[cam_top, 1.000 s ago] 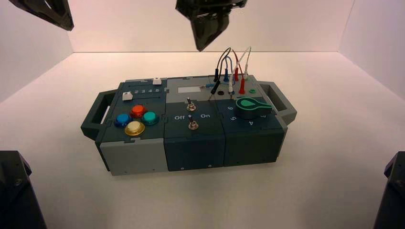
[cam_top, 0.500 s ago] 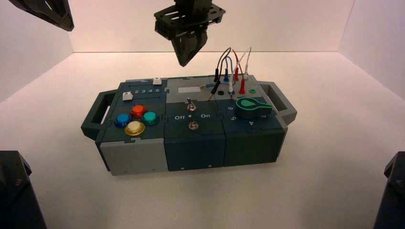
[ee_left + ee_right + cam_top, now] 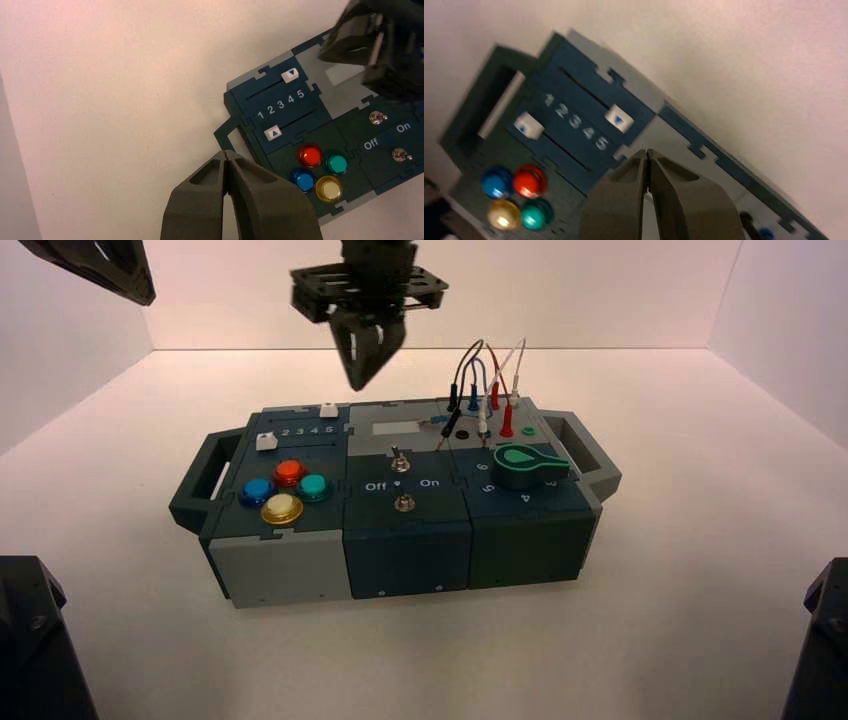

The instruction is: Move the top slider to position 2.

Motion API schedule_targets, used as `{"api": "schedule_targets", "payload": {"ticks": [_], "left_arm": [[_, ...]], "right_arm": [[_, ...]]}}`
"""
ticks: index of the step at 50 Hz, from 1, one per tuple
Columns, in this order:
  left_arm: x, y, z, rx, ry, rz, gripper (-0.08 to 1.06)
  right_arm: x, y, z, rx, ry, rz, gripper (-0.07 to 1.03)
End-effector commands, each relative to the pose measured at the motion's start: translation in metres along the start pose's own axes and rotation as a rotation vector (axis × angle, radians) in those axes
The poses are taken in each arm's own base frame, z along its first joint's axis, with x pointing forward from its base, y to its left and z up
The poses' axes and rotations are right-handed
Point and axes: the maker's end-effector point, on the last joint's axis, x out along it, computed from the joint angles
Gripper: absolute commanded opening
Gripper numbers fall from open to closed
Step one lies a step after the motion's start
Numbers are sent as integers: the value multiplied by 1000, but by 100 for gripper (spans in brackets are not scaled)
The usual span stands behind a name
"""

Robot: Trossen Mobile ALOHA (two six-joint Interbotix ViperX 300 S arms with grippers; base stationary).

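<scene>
Where numerals run, top slider point(image 3: 290, 75) pointing toward 5

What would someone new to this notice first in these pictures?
Probably the cluster of four glossy round buttons, red, blue, green and yellow, on the left part of the box. Next, perhaps, the big dark knob with its green outline on the right, then the right end effector hanging over the back part of the box.

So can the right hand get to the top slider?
Probably yes. The right hand hovers near the box with its fingers shut, and nothing seems to stand between it and the top slider.
</scene>
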Motion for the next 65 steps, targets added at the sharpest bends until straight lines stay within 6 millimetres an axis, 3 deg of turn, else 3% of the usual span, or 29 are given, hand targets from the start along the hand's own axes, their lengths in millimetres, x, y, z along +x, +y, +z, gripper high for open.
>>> {"api": "schedule_targets", "payload": {"ticks": [1,35,65], "left_arm": [[-4,1,7,0,-24,4,-3],[-7,2,8,0,-35,5,-3],[-5,0,7,5,-29,2,-3]], "right_arm": [[-11,10,21,37,-34,36,-2],[16,6,14,107,51,46,-2],[16,12,22,117,37,65,-2]]}}
